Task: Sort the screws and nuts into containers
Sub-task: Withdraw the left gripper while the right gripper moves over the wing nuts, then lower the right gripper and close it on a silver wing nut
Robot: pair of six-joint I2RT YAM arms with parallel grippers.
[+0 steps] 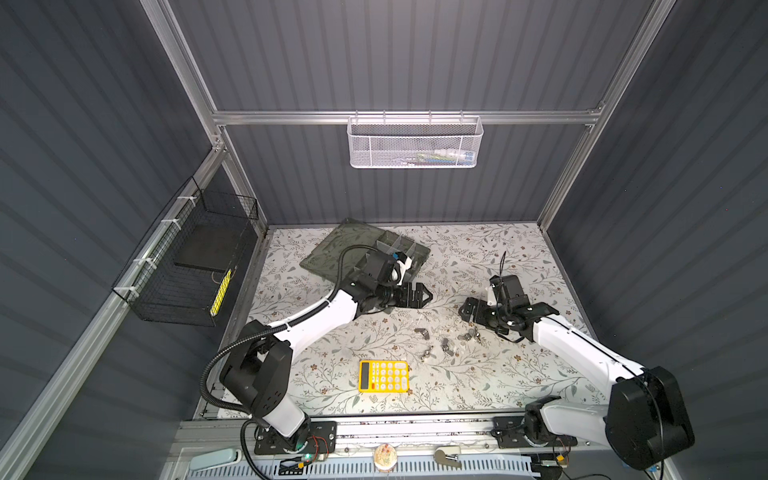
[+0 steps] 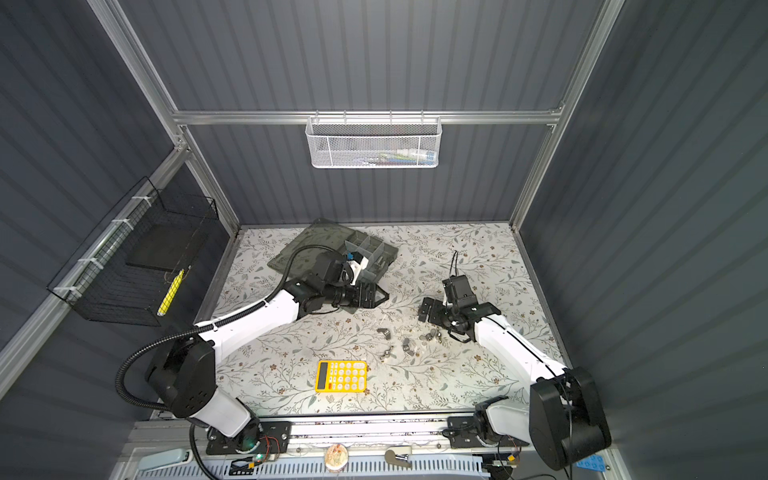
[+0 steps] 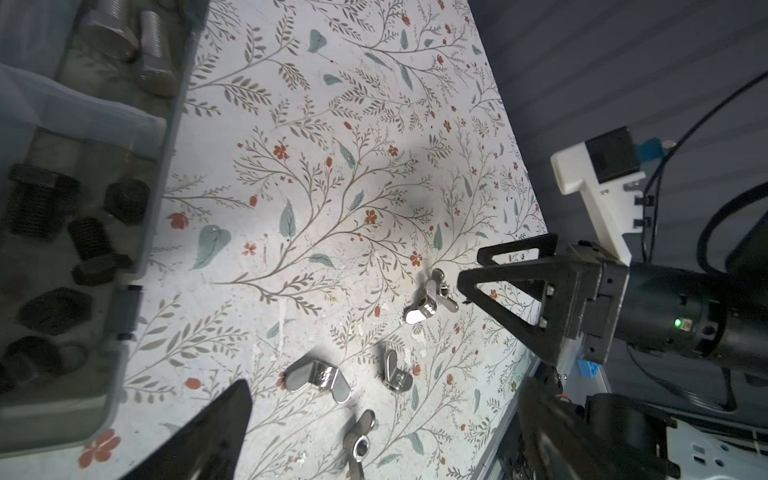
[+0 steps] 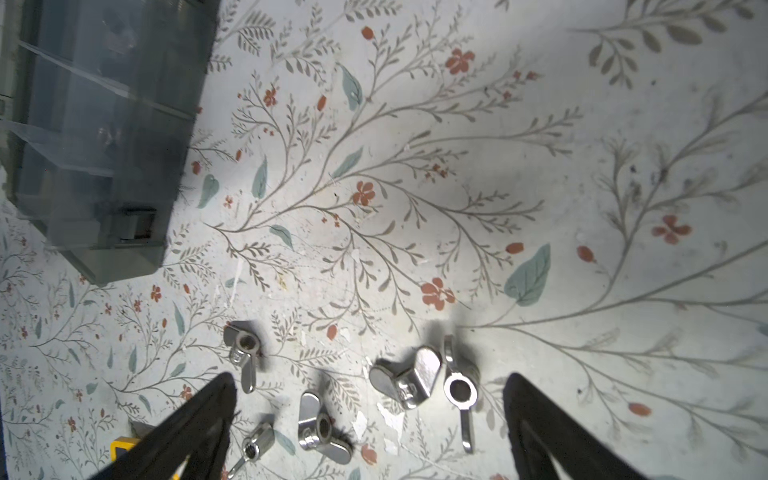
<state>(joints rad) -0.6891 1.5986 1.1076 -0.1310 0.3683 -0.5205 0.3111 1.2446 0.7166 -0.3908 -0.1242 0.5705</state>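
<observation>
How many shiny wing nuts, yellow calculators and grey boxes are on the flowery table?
Wing nuts: 5
Calculator: 1
Organiser box: 1
Total: 7

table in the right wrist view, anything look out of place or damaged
Five silver wing nuts lie loose on the table, outside the organiser box; two of them seem to touch. White flakes dot the table's floral surface around them, as if the covering is chipped.
</observation>
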